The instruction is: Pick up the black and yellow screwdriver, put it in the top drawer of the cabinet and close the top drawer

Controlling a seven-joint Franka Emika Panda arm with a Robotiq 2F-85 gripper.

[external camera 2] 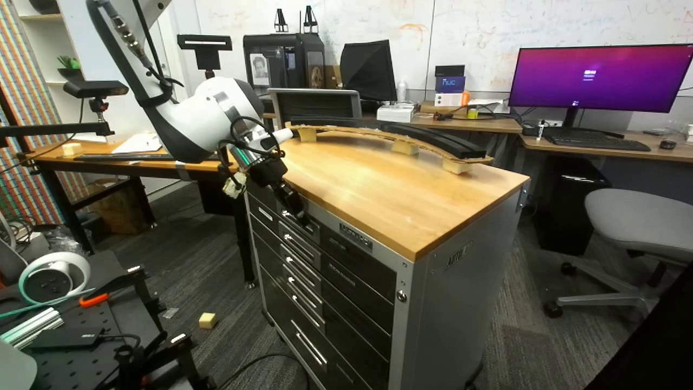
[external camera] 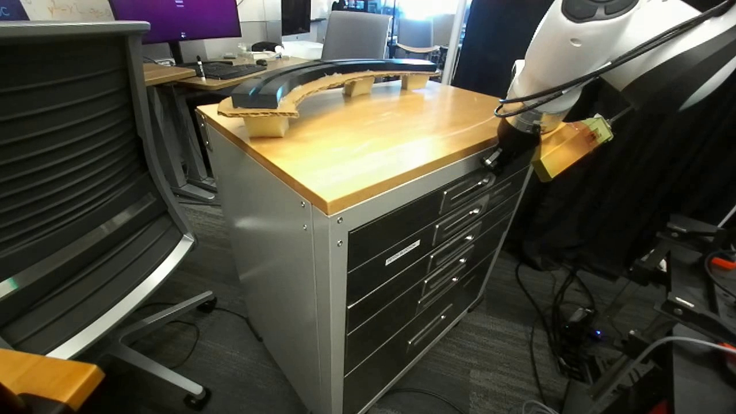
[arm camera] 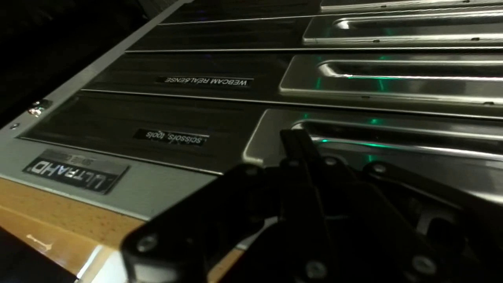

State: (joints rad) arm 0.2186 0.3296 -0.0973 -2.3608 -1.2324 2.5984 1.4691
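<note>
The cabinet shows in both exterior views, with grey metal sides (external camera: 276, 241) (external camera 2: 449, 309) and a light wooden top. Its top drawer shows in both exterior views (external camera: 391, 230) (external camera 2: 363, 268) and is closed flush. In the wrist view the top drawer (arm camera: 114, 122) carries a "scissors, tools" label and a long metal handle (arm camera: 393, 151). My gripper (arm camera: 296, 137) is shut with its fingertips together and nothing visible between them. The fingertips are in front of the handle's end; contact cannot be told. The gripper also shows in both exterior views (external camera: 491, 160) (external camera 2: 304, 219). The black and yellow screwdriver is out of view.
A curved black piece on cardboard and foam blocks (external camera: 339, 80) (external camera 2: 433, 142) lies along the back of the cabinet top. Lower drawers with handles (external camera 2: 303, 276) are closed below. An office chair (external camera: 75, 172) stands beside the cabinet. A desk with a monitor (external camera 2: 595, 78) is behind.
</note>
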